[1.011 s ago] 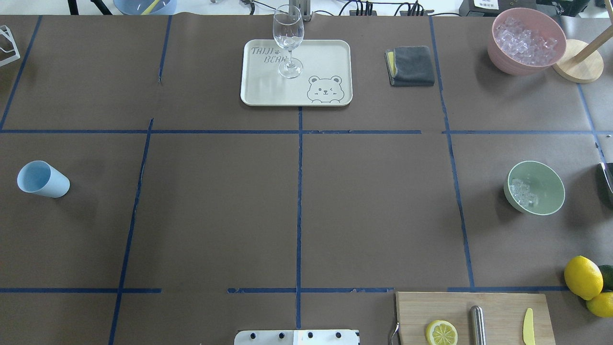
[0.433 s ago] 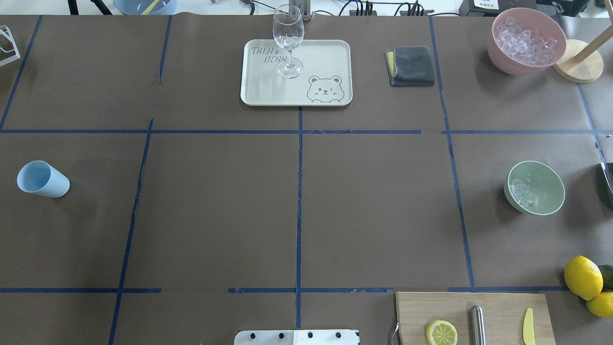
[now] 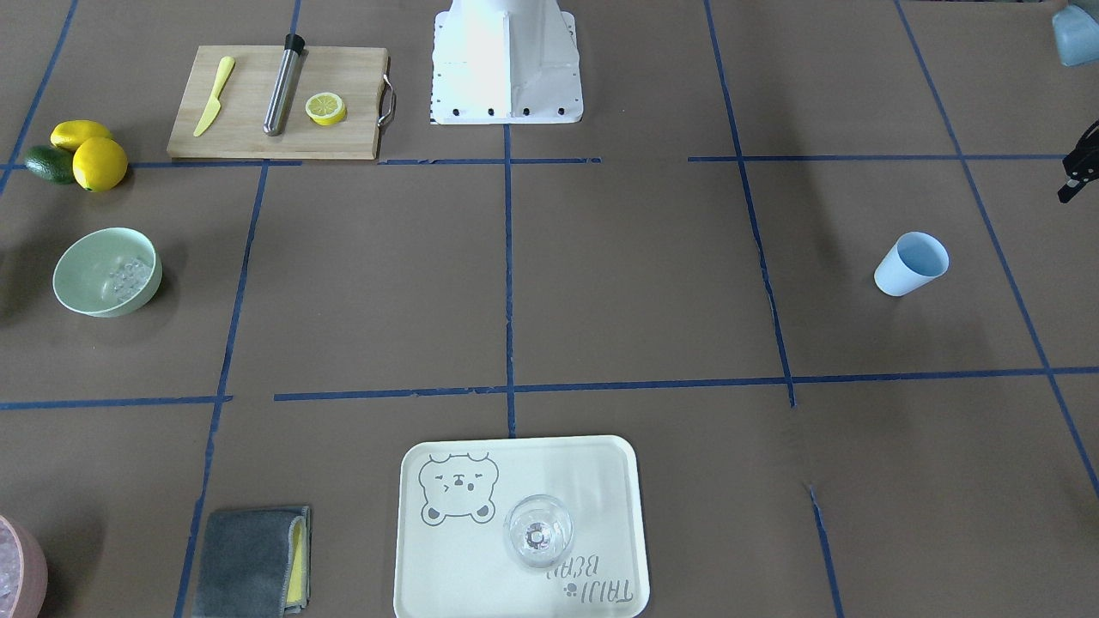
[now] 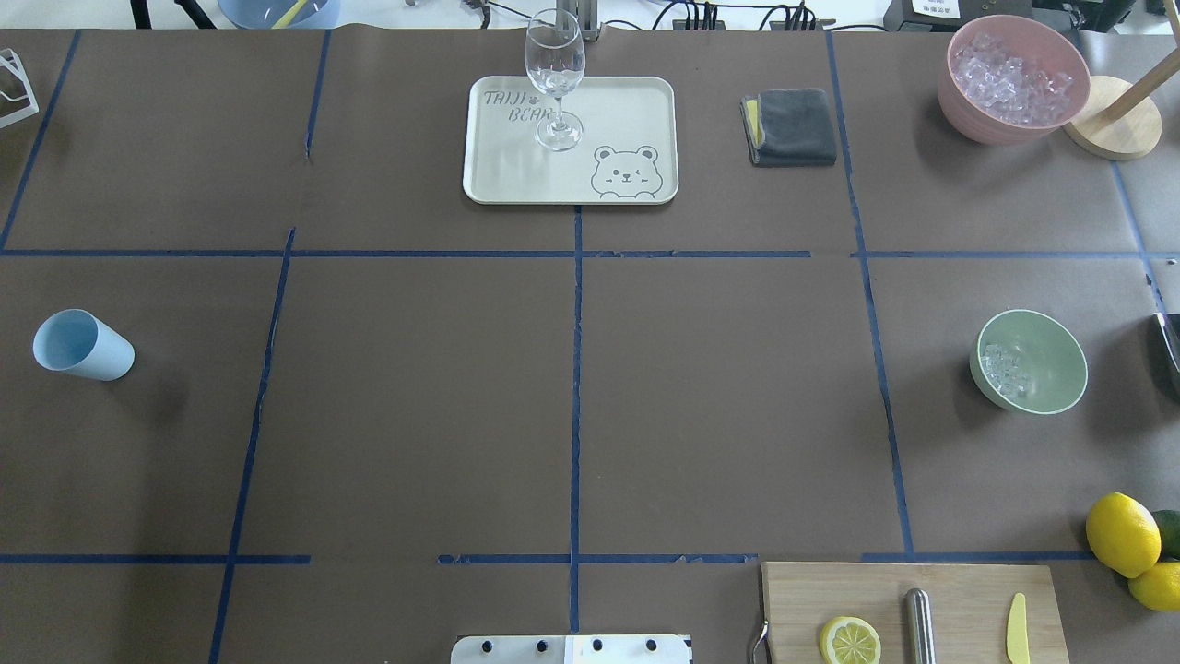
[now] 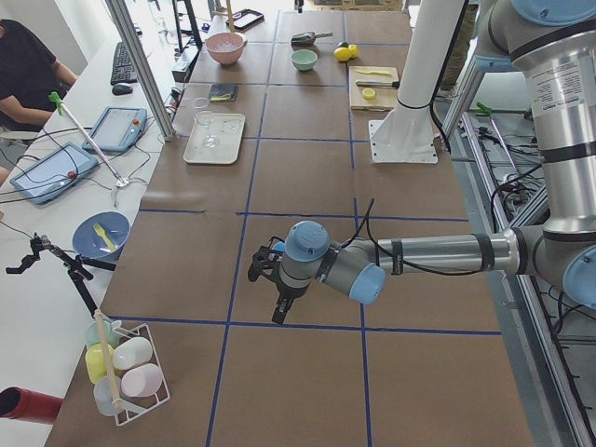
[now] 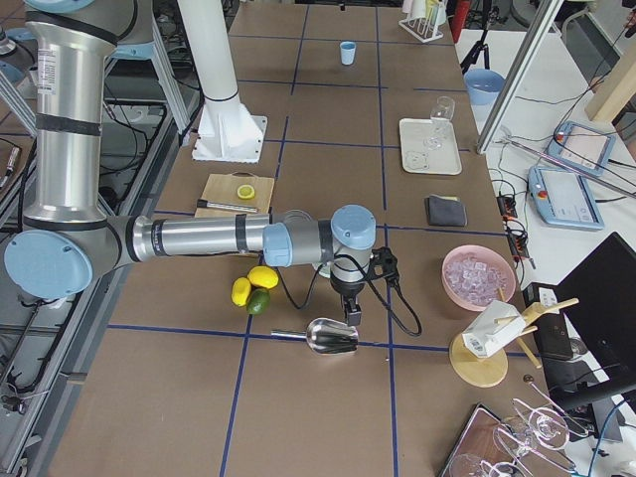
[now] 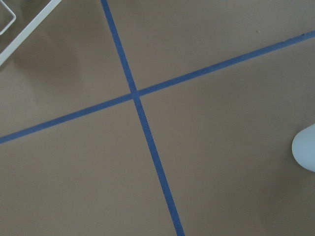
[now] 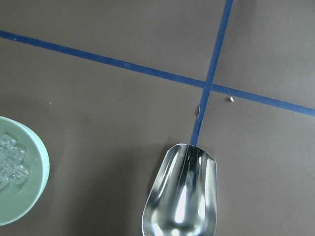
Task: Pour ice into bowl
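Ice [image 4: 1003,371], small clear glassy cubes, lies in the round pale mint-green bowl [image 4: 1056,355] at the overhead frame's right, so we judge pouring done; only withdrawal remains. Our right pincer [image 6: 351,313] hangs pointing down above the shiny metal scoop [image 8: 182,196] lying on the desk [image 4: 719,406]. We cannot tell whether it or the left pincer [image 5: 277,315] is open.

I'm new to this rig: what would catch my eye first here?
The pale green bowl on the robot's right, with a few clear ice cubes in it, and the pink container full of whitish pieces at the far right corner. Then the wine glass standing on the bear tray at the far middle, and a shiny metal scoop lying near the bowl.
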Action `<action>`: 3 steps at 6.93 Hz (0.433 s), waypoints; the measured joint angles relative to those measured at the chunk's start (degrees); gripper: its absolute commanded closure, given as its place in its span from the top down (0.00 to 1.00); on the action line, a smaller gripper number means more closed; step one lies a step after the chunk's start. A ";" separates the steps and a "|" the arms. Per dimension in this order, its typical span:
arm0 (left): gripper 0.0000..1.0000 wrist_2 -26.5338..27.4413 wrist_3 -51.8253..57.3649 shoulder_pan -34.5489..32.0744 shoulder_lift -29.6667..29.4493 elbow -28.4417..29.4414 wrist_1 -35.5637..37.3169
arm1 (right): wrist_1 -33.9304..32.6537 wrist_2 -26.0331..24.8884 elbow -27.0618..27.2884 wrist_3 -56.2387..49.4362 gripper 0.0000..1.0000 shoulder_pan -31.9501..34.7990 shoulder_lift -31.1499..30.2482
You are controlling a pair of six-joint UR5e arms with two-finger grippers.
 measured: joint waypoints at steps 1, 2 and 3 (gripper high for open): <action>1.00 -1.54 0.35 -1.24 -0.31 -0.73 4.78 | 0.09 2.22 -0.40 0.01 1.00 1.27 0.04; 1.00 -2.16 0.51 -1.78 -0.60 -1.38 7.57 | 0.12 4.28 -1.13 0.00 1.00 2.58 0.00; 1.00 -2.37 0.58 -2.05 -1.53 -1.56 9.65 | 0.15 6.64 -2.33 -0.07 1.00 3.92 -0.04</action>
